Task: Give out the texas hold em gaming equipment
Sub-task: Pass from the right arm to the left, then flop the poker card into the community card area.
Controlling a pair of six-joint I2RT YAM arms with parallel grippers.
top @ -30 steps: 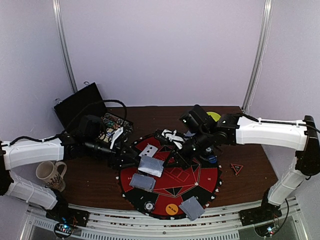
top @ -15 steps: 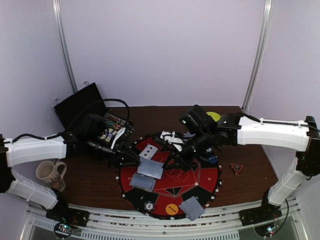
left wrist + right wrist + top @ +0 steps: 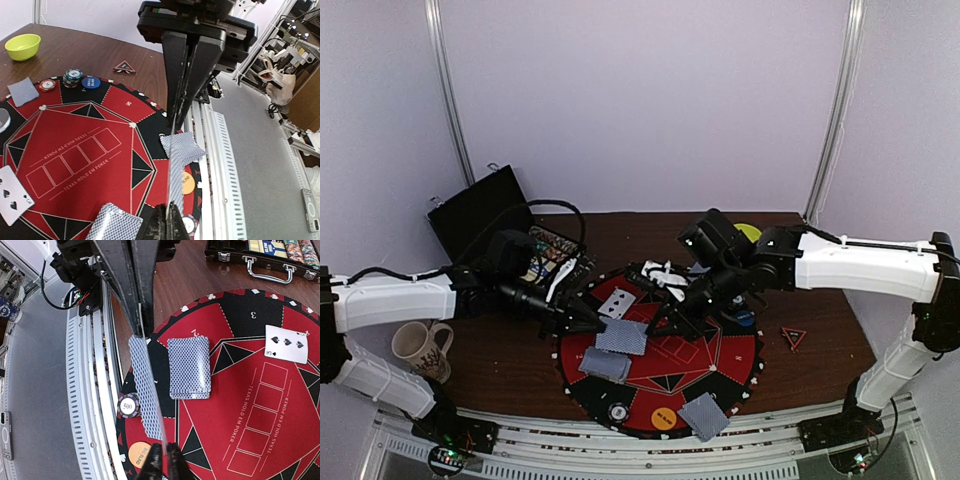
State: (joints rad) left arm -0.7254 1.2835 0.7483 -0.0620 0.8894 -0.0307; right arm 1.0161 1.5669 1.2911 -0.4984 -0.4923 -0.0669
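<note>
One grey-blue-backed card (image 3: 622, 337) hangs above the left half of the round mat (image 3: 732, 352), and both arms meet on it. The left gripper (image 3: 176, 127) is closed on its left end and the right gripper (image 3: 141, 325) seems pinched on the opposite end, so the card's long axis runs straight from one gripper to the other, roughly left to right in the overhead view. Each wrist camera sees it almost edge-on. Neither arm is nearer. This looks like a handover, and what matters is which side lets go first. Just below the card on the mat lies a face-down stack of cards (image 3: 189, 367), with a face-up three of spades (image 3: 286, 343) farther in, and a single card (image 3: 704, 415), an orange disc (image 3: 663, 417) and a 500 chip (image 3: 128, 405) near the front rim. The brown surface (image 3: 820, 300) also carries an open chip case (image 3: 555, 250), a mug (image 3: 420, 348) and a green bowl (image 3: 22, 46), with plain pale walls behind.
</note>
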